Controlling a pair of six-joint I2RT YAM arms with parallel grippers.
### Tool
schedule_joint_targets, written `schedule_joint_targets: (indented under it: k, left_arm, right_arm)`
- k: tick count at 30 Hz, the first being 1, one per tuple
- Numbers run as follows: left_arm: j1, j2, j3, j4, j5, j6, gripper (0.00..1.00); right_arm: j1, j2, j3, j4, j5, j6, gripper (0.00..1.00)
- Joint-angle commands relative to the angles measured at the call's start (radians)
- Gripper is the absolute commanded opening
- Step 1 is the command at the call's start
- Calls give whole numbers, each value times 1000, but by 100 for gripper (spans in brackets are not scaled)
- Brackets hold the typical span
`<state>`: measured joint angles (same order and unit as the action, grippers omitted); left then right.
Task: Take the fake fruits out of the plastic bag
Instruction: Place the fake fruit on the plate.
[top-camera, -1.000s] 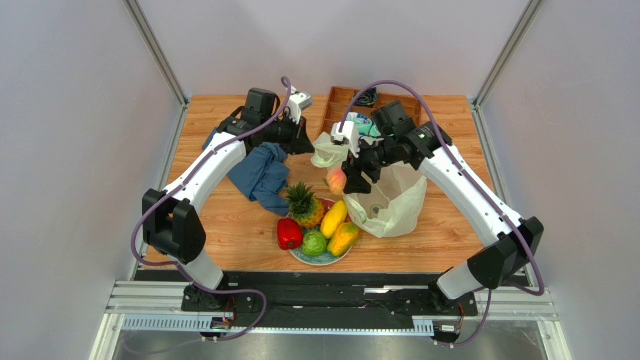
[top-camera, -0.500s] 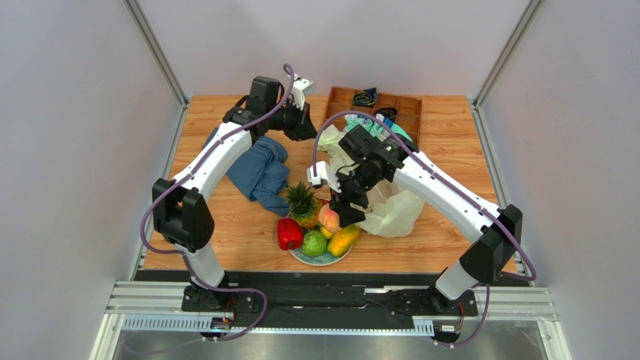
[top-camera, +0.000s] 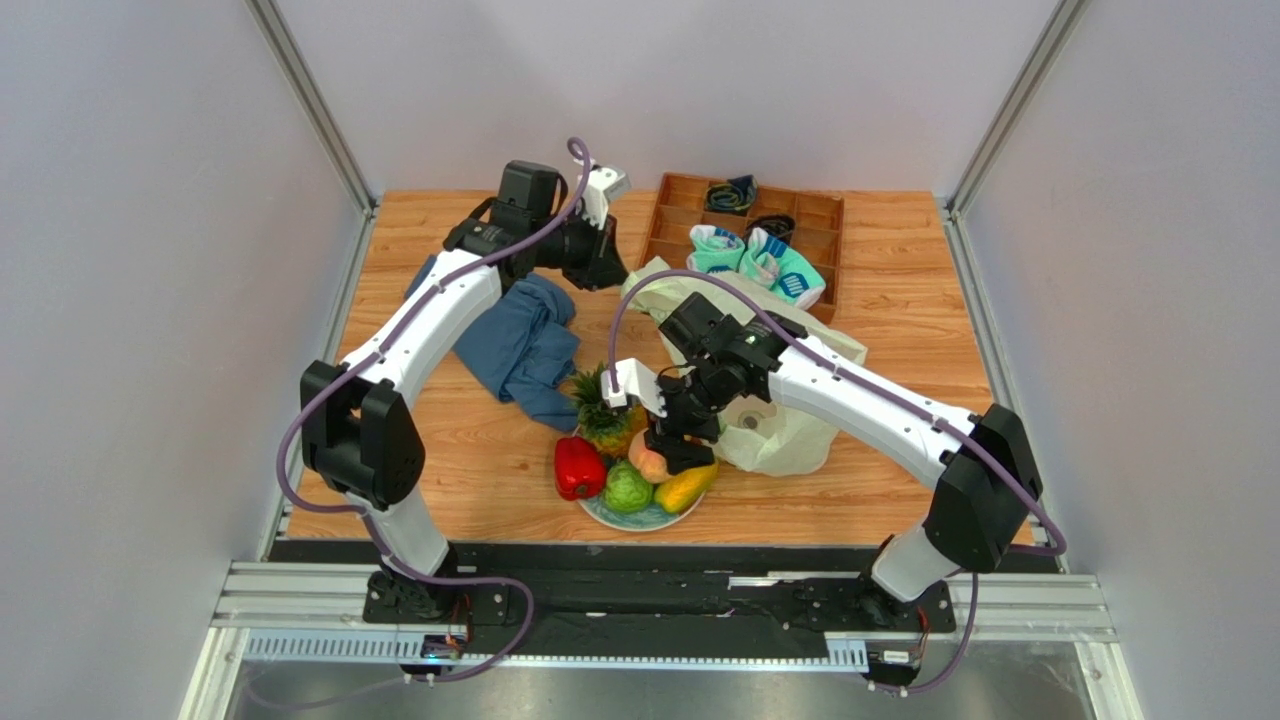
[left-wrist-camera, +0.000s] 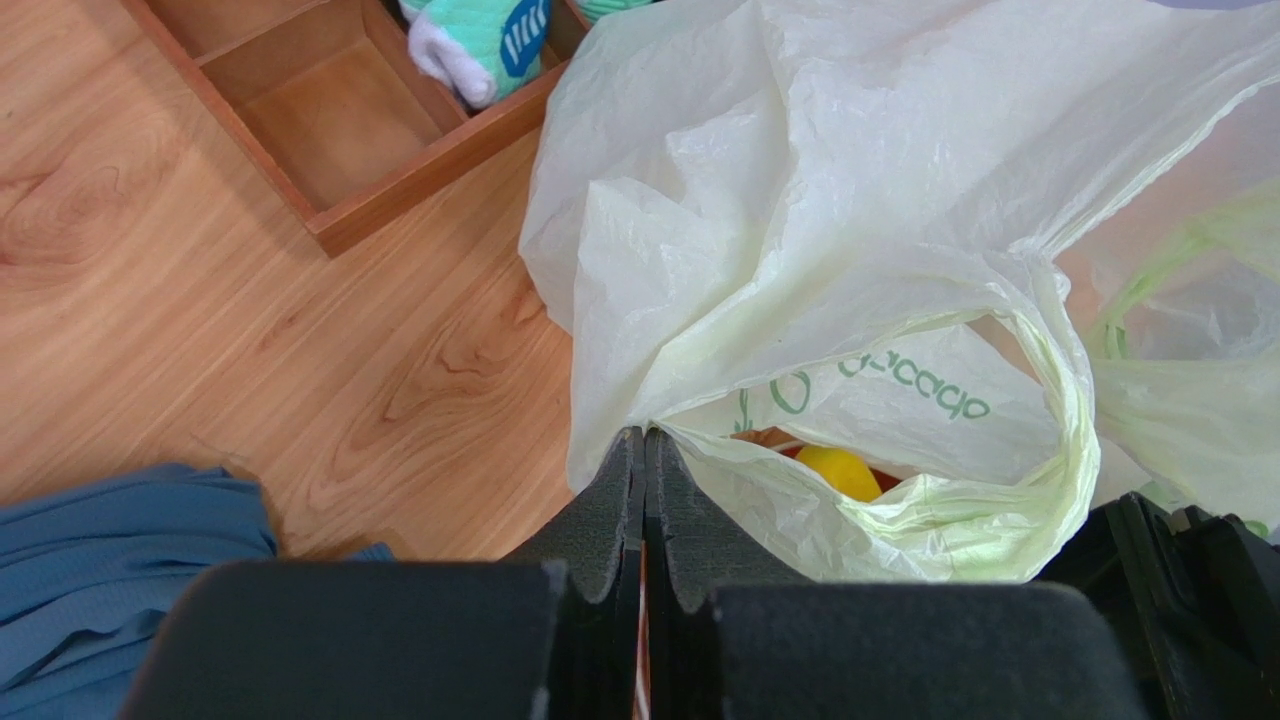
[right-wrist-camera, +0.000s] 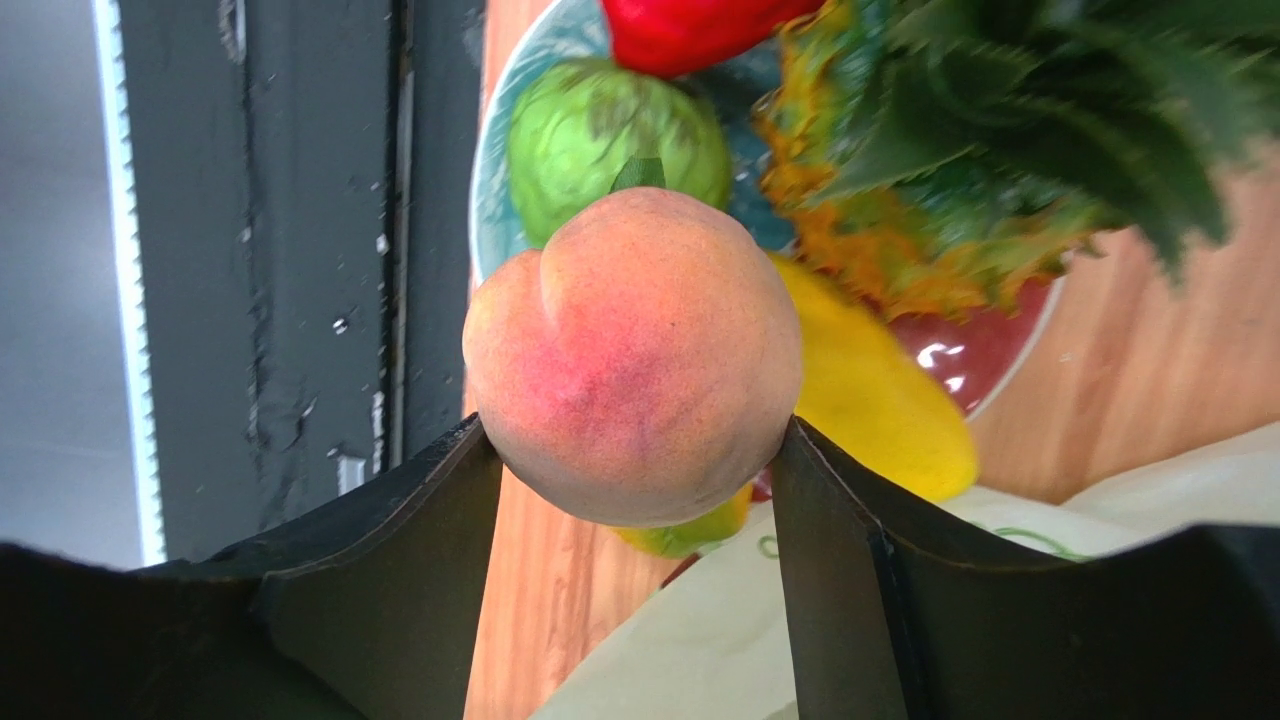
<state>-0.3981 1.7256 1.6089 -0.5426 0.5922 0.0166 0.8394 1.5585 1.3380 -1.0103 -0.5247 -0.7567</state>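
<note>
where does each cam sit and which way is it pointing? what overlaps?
Top external: high behind the robot, looking down on the table; the left arm and right arm show whole.
Left wrist: on the left arm, looking down past the left gripper, shut on the bag rim.
Right wrist: on the right arm, looking down past the right gripper, shut on the peach, to the plate.
Shared: top and right wrist both show peach and plate; top and left wrist both show bag.
</note>
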Motion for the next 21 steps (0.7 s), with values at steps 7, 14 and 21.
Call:
schedule_joint_targets:
  k: [7, 14, 21]
  left_arm:
    - [-1, -87, -35, -2, -11, 43, 0]
    - [-1, -84, -40, -3, -2, 37, 0]
    - [-1, -78, -38, -5, 8, 36, 0]
  right_arm:
    - [18, 9, -13, 99, 35, 14, 66]
    - [20, 6, -22, 114, 72, 46, 100]
    - [20, 6, -8, 96, 100, 51, 100]
